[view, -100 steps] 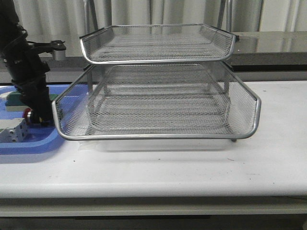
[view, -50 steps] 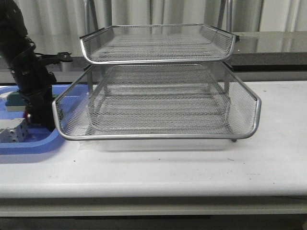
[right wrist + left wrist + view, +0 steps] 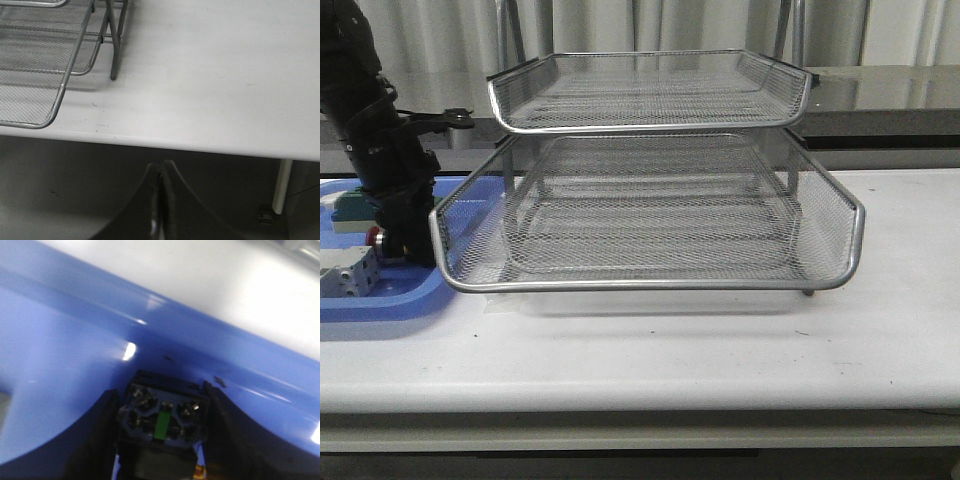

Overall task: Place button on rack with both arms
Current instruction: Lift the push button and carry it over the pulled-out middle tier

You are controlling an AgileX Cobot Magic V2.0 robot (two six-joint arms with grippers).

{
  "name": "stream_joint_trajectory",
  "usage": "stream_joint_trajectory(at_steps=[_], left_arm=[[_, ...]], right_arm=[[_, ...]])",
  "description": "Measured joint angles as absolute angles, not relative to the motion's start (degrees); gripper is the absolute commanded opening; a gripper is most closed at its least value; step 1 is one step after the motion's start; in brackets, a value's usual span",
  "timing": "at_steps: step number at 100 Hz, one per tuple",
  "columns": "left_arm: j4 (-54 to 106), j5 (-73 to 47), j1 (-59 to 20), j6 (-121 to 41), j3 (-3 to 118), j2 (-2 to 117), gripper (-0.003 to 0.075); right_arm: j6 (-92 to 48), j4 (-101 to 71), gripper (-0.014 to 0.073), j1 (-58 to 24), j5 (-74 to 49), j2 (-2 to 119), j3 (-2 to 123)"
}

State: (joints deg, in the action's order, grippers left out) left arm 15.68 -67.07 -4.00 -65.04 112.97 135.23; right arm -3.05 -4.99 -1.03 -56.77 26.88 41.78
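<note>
Button (image 3: 161, 421) sits pinched between the two dark fingers (image 3: 100, 437) of the left claw (image 3: 161, 440), its rear block with the green strip facing the wrist camera. In the front view its red head (image 3: 373, 236) peeks out at the claw's side, low over the blue tray (image 3: 380, 300), next to a white-grey terminal block (image 3: 345, 272). The grip looks centred, so a straight vertical lift should clear the tray wall before any sideways travel toward the rack (image 3: 650, 285), whose rim stands just beside the left arm (image 3: 380, 150). The right claw (image 3: 159, 210) hangs pressed together beyond the counter (image 3: 215, 75) edge, well apart from the button.
</note>
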Motion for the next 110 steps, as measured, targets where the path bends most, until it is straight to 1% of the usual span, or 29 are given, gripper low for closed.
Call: stream_joint_trajectory(at_steps=[12,41,59,92,110], left_arm=[[15.5,-69.7,-4.0,-64.6,116.5,135.6,-0.002],[15.3,-70.0,-4.0,-59.9,124.5,132.6,-0.002],[14.7,-70.6,-4.0,-58.5,125.0,128.1,-0.002],[12.8,-71.8,-4.4,-48.2,125.0,120.6,-0.002],[12.6,-71.8,-5.6,-47.3,121.2,114.9,-0.002]], right_arm=[[-3.0,-5.0,-0.0068,-1.0,-56.8,26.9,41.8],[-3.0,-5.0,-0.0068,-1.0,-56.8,26.9,41.8],[-3.0,-5.0,-0.0068,-1.0,-56.8,26.9,41.8],[-3.0,-5.0,-0.0068,-1.0,-56.8,26.9,41.8],[-3.0,-5.0,-0.0068,-1.0,-56.8,26.9,41.8]])
